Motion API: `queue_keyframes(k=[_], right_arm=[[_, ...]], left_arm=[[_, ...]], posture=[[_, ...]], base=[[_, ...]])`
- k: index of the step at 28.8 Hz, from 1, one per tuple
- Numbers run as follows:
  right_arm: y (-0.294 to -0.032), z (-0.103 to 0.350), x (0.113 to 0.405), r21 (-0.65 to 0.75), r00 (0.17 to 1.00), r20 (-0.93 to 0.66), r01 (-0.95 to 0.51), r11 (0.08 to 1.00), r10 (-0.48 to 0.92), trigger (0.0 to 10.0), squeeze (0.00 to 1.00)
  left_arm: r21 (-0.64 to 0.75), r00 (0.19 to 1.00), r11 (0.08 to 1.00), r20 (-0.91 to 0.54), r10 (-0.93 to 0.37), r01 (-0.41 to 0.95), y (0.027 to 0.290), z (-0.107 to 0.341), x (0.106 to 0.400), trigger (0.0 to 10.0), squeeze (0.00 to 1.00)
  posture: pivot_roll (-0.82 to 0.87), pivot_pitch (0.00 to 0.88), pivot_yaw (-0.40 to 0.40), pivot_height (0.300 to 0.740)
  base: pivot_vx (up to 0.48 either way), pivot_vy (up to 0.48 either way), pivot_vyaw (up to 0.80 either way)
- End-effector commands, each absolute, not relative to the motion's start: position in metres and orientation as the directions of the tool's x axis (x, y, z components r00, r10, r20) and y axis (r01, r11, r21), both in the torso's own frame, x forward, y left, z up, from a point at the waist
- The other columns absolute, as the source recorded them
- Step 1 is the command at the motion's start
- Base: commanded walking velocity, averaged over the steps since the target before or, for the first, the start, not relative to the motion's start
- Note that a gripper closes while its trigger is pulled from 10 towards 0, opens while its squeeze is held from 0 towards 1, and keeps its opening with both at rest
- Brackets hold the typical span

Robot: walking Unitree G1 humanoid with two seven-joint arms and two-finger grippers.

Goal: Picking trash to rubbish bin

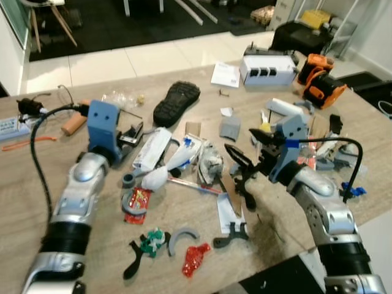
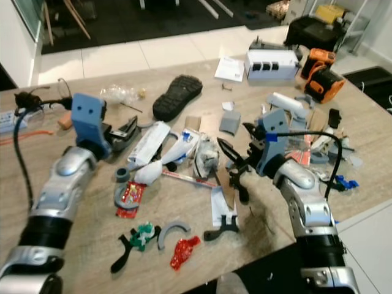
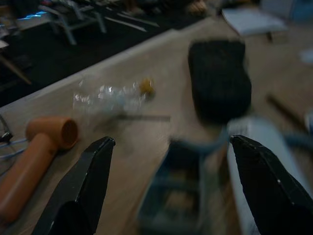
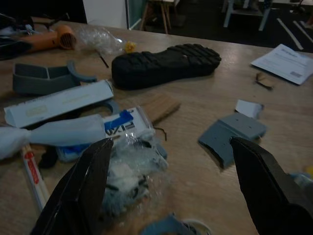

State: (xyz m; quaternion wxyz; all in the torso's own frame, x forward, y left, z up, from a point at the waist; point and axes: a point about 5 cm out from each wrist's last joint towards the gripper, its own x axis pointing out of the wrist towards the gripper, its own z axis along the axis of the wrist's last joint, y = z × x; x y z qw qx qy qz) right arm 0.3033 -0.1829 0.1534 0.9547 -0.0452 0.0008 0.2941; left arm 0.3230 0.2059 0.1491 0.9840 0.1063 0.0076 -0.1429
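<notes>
— Between the right gripper's (image 1: 240, 173) spread fingers, what lies there?
— A crumpled clear wrapper (image 4: 129, 169), just ahead of the tips and holding nothing yet. Beyond it sit a blue-and-white packet (image 4: 115, 128), a white box (image 4: 58, 103) to its left and a black sole (image 4: 164, 61) further off.
— And the left gripper (image 1: 130, 136)?
— Also released and empty, hovering over a grey bracket (image 3: 171, 188) near that box; its wrist view is blurred. An orange handle (image 1: 73, 124) lies far left.
— No bin?
— I can't find one among the clutter on the table (image 1: 202, 214).
— How should the pick go?
— My guess: lower the right fingers straight over the wrapper, keep clear of the packet, and close on the bunched middle, since thin film slips.
</notes>
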Motion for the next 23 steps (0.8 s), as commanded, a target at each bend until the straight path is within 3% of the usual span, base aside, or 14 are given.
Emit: queue_keyframes(k=[1,3,11,16,23], right_arm=[[-0.189,0.147,0.301,-0.085,0.833,-0.070,-0.553,0.829,0.548,10.0,0.00],[-0.192,0.146,0.301,-0.086,0.836,-0.080,-0.549,0.832,0.543,10.0,0.00],[-0.205,0.146,0.304,-0.109,0.862,-0.107,-0.505,0.856,0.495,10.0,0.00],[-0.214,0.147,0.308,-0.126,0.887,-0.118,-0.459,0.879,0.446,10.0,0.00],[-0.219,0.146,0.311,-0.138,0.904,-0.131,-0.424,0.895,0.408,10.0,0.00]], left_arm=[[0.228,0.912,0.883,-0.120,-0.393,0.410,0.203,0.145,0.315,10.0,0.00],[0.225,0.869,0.839,-0.155,-0.470,0.495,0.201,0.145,0.306,10.0,0.00],[0.126,0.785,0.781,-0.221,-0.579,0.612,0.182,0.144,0.295,10.0,0.00],[-0.045,0.757,0.787,-0.246,-0.606,0.615,0.153,0.143,0.295,10.0,0.00],[-0.129,0.772,0.826,-0.301,-0.560,0.549,0.138,0.139,0.298,10.0,0.00]], posture=[[-0.07,0.000,0.004,0.740],[-0.07,0.000,0.006,0.740],[-0.07,0.000,0.008,0.740],[-0.08,0.000,0.010,0.740],[-0.07,0.000,0.015,0.740]], base=[[0.000,0.000,0.00],[0.000,0.000,0.00],[0.000,0.000,0.00],[0.000,0.000,0.00],[0.000,0.000,0.00]])
